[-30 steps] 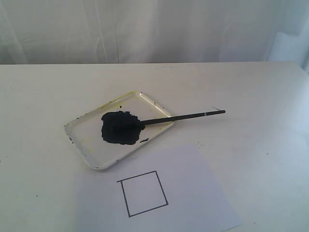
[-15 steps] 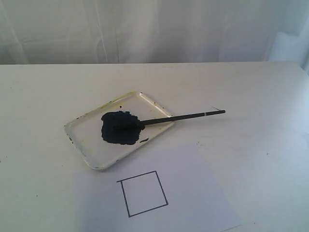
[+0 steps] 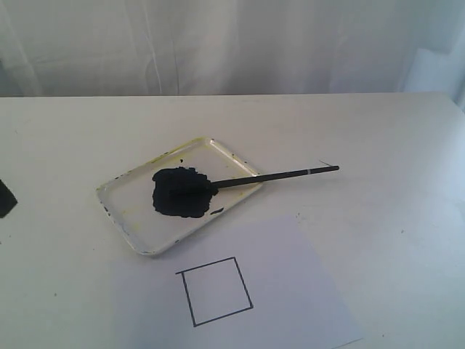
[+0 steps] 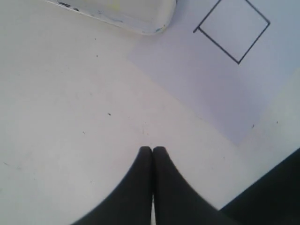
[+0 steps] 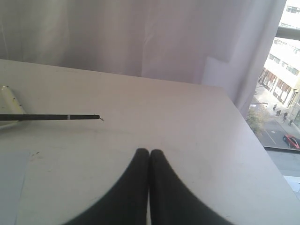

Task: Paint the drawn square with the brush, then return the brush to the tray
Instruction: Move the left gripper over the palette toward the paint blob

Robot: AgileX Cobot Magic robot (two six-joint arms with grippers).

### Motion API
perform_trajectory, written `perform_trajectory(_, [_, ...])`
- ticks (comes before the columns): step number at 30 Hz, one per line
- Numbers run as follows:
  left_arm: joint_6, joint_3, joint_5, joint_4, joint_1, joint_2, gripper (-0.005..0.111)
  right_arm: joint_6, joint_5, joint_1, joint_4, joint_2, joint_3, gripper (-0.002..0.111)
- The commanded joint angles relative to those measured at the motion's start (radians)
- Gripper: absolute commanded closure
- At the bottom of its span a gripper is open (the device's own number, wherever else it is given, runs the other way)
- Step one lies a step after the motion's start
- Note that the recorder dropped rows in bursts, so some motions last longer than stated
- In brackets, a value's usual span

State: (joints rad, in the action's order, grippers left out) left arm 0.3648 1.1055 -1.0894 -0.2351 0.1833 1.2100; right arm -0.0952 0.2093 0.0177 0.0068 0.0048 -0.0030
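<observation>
Newly in view at left edge: left arm (image 3: 6, 198) | left end effector (image 4: 152, 149), right end effector (image 5: 149, 151): tips together, empty | brush (image 3: 276, 176): across tray (image 3: 234, 155) rim | square (image 3: 216, 291): blank | step: reaching for brush | next: open, grip handle

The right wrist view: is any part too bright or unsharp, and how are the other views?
Right wrist view: the window at the edge is brightest yet readable; the right gripper is a dark, featureless shape; the brush is sharp. Left wrist view: even light, the drawn square crisp, the tray corner nearly washed out. Exterior view: soft light, no hard shadows, bluish paper.
</observation>
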Motion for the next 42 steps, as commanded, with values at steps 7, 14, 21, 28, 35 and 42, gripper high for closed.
perform_trajectory(7, [0.152,0.005,0.002,-0.002,0.179,0.156,0.078,-0.006,-0.008,-0.005,0.000,-0.005,0.003,0.108])
perform_trajectory(14, [0.148,-0.021,0.141,0.012,0.219,0.231,0.065,-0.006,-0.008,-0.005,0.000,-0.005,0.003,0.108])
perform_trajectory(21, [0.255,-0.142,0.346,0.016,0.320,0.246,0.054,-0.006,-0.012,-0.005,0.000,-0.005,0.003,0.108])
perform_trajectory(28, [0.269,-0.237,0.473,0.023,0.390,0.246,0.040,-0.006,-0.016,-0.005,0.000,-0.005,0.003,0.108])
perform_trajectory(35, [0.356,-0.309,0.583,0.026,0.388,0.246,0.029,-0.006,-0.017,-0.005,0.000,-0.005,0.003,0.108])
perform_trajectory(42, [0.450,-0.385,0.720,-0.030,0.388,0.246,0.033,-0.006,-0.017,-0.005,0.000,-0.005,0.003,0.108])
